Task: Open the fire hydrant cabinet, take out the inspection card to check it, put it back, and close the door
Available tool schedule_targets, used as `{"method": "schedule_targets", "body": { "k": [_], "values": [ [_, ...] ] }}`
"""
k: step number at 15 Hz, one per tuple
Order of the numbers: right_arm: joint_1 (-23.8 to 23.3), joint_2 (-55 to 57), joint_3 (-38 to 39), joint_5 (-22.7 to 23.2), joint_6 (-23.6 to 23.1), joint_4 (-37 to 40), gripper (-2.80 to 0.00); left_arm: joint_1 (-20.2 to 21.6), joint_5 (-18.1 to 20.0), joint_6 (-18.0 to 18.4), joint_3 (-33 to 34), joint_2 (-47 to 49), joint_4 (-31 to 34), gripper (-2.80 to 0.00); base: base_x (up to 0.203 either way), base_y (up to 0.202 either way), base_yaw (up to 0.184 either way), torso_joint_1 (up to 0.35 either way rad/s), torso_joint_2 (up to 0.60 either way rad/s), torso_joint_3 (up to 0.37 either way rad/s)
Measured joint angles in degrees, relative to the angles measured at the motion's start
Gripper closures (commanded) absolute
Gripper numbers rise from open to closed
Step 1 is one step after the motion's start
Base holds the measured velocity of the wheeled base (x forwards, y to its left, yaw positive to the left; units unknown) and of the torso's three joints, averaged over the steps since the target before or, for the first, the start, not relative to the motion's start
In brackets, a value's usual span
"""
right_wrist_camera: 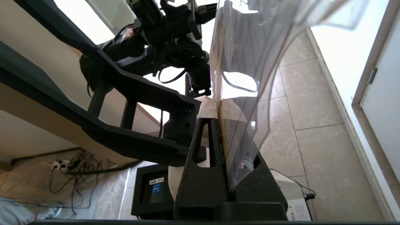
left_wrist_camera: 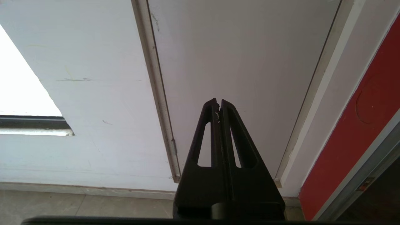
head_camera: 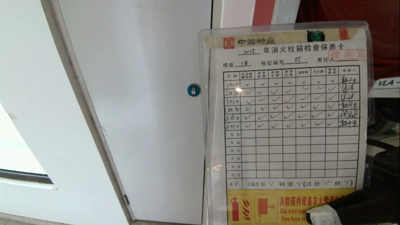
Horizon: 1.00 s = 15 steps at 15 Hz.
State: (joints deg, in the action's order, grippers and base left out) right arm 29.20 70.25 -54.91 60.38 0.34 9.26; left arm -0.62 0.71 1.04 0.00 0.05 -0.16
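The inspection card (head_camera: 284, 125), a printed table with ticked rows in a clear plastic sleeve, stands upright close before the head camera and fills the right half of that view. My right gripper (head_camera: 325, 212) is shut on its lower right corner, with white tape on the fingertips. In the right wrist view the card (right_wrist_camera: 243, 62) rises edge-on from between the shut jaws of the right gripper (right_wrist_camera: 218, 117). Behind the card shows the red inside of the fire hydrant cabinet (head_camera: 343, 12). The cabinet door is out of view. My left gripper (left_wrist_camera: 218, 104) is shut, holds nothing and hangs low before the white wall.
A plain white panel door with a round blue lock (head_camera: 193, 90) fills the middle of the head view. A window opening (head_camera: 15, 150) lies at the far left. The right wrist view shows my own torso (right_wrist_camera: 156, 31), floor cables (right_wrist_camera: 72, 168) and beige floor tiles (right_wrist_camera: 312, 103).
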Motion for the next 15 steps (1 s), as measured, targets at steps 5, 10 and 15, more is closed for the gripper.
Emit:
{"method": "schedule_targets", "body": {
  "k": [5,10,15],
  "values": [
    [0.3,-0.4,0.2,0.0,0.0,0.0,0.0,0.0,0.0,0.0,0.0,0.0,0.0,0.0,0.0,0.0,0.0,0.0,0.0,0.0],
    [0.5,-0.7,0.3,0.0,0.0,0.0,0.0,0.0,0.0,0.0,0.0,0.0,0.0,0.0,0.0,0.0,0.0,0.0,0.0,0.0],
    [1.2,-1.4,0.5,0.0,0.0,0.0,0.0,0.0,0.0,0.0,0.0,0.0,0.0,0.0,0.0,0.0,0.0,0.0,0.0,0.0]
  ]
}}
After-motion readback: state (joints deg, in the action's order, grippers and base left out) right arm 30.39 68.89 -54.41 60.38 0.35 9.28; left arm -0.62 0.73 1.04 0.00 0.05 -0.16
